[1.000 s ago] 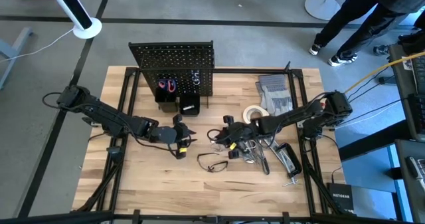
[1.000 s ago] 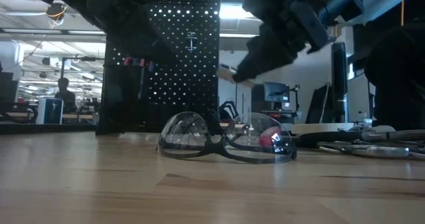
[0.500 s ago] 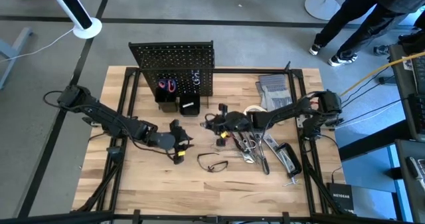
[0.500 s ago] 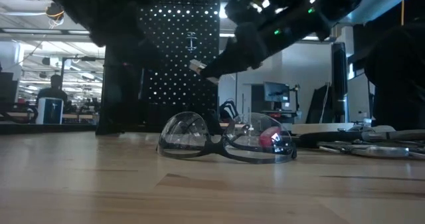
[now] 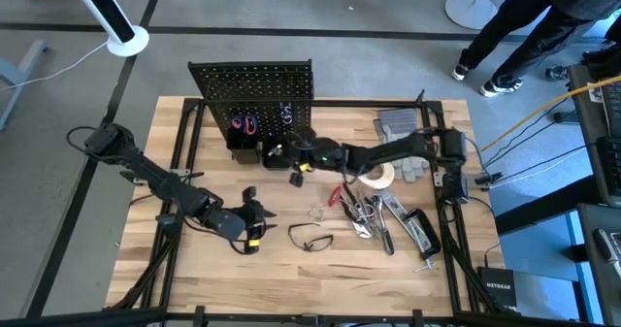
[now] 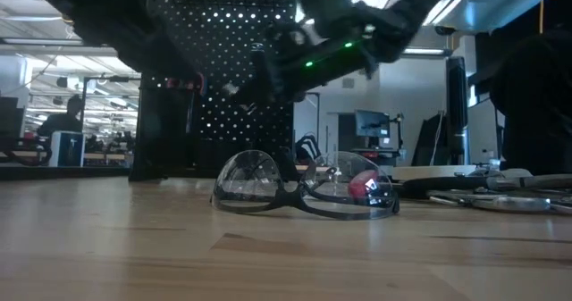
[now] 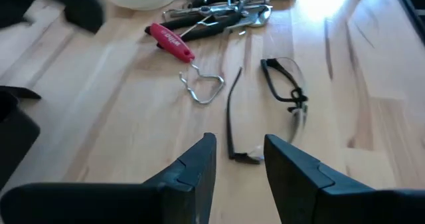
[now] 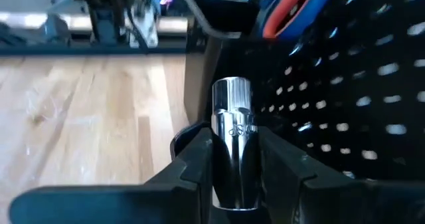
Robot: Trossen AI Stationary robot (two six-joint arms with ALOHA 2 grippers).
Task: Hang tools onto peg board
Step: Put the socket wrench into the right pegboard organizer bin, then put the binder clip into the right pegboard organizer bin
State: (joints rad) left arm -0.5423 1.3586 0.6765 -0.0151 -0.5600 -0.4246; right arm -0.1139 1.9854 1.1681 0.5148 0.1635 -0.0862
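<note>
socket at the board, most tools still down

your right hand (image 8: 229, 159) is clamped on a chrome socket (image 8: 232, 141) just in front of the peg board (image 5: 254, 86), which already carries red-and-blue-handled scissors (image 5: 244, 125). your left hand (image 7: 240, 159) hangs empty, fingers apart, near the safety glasses (image 5: 310, 238). tape roll (image 5: 375, 175) and loose tools (image 5: 374, 213) remain on the counter (image 5: 213, 278).

The peg board (image 5: 252, 99) stands at the table's (image 5: 213, 259) far edge; glasses (image 5: 310, 238) lie near its middle, tools (image 5: 374, 215) toward its right edge.
</note>
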